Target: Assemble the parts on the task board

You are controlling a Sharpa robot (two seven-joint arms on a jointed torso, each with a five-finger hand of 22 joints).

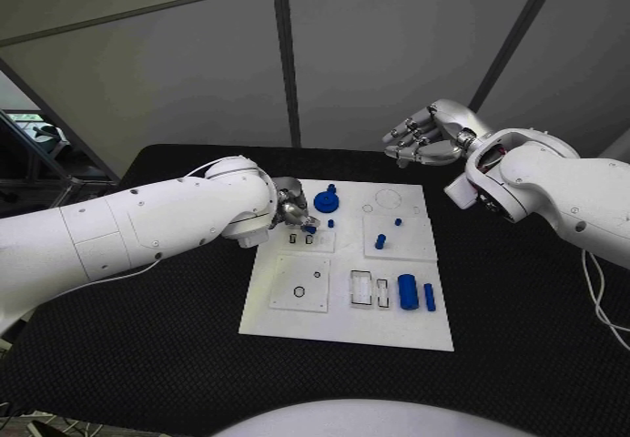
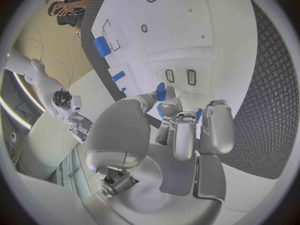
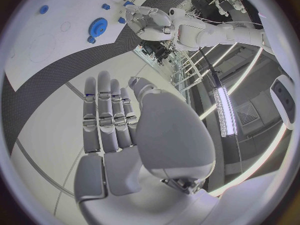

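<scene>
The left hand (image 2: 169, 130) fills the foreground of its wrist view, thumb and fingers drawn together on a small blue peg (image 2: 160, 91) pinched at the fingertips. Just beyond those tips, on the white task board (image 1: 394, 323), lie two small rectangular slots (image 2: 180, 76) side by side, the nearer one almost under the peg. The head view shows the same hand (image 1: 294, 211) low over the board's left part, with a blue gear (image 1: 326, 201) just past its fingers and a short upright blue peg (image 1: 381, 241) further off toward the other arm. On the near side of the hand, toward the robot, sit a square plate with a small round hole (image 1: 300, 283), two empty rectangular frames (image 1: 369, 289) and two blue cylinders lying flat (image 1: 416, 292).

The right hand (image 1: 422, 135) hangs well away from the board, beyond its far edge, fingers straight and apart, holding nothing.

I judge the step to be seating the pinched peg in one of the slots. The risk is alignment: the grip is only at the fingertips, so a tilted peg could catch the slot's rim and twist out of the pinch or skid across the smooth board. The gear sits close behind the fingers, and a wide swing could knock it.
</scene>
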